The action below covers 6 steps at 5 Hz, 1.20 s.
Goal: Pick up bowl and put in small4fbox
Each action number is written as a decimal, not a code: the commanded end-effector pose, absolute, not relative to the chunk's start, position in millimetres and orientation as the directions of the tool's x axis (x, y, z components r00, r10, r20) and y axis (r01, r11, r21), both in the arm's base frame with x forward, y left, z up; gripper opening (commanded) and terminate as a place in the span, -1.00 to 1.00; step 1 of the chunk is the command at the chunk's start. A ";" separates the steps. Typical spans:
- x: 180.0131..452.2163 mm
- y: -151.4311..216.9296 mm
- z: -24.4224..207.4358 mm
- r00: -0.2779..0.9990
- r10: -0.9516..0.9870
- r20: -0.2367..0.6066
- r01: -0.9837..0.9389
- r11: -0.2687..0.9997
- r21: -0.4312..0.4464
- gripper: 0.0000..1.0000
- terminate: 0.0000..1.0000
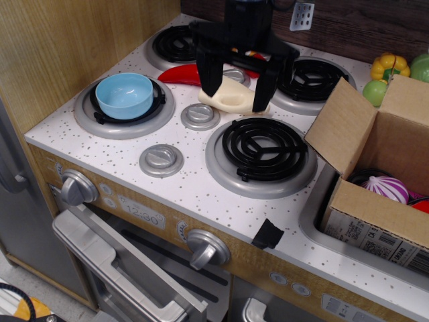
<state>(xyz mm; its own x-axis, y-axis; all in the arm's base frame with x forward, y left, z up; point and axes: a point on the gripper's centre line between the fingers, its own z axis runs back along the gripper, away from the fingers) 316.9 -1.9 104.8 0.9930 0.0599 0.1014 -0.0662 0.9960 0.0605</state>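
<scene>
The light-blue bowl (125,94) sits upright on the front-left burner (124,107) of the toy stove. The brown cardboard box (379,168) stands at the right in the sink, flaps open, with a barcode label (382,241) on its front side. My black gripper (236,84) hangs open over the middle back of the stove, its fingers straddling a cream toy bottle (231,97). It is to the right of the bowl, well apart from it, and holds nothing.
A red pepper (182,74) lies behind the bowl. A purple onion (389,188) is inside the box. Yellow and green toy vegetables (392,67) sit behind the box. The front-right burner (261,151) is bare. A wooden wall (60,47) rises at the left.
</scene>
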 end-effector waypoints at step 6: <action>336.3 125.3 57.3 0.948 -0.280 0.151 0.252 0.950 0.182 1.00 -1.00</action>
<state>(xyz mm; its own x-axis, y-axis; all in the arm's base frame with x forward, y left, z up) 329.5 123.2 41.0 0.9544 -0.2745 0.1173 0.2554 0.9543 0.1553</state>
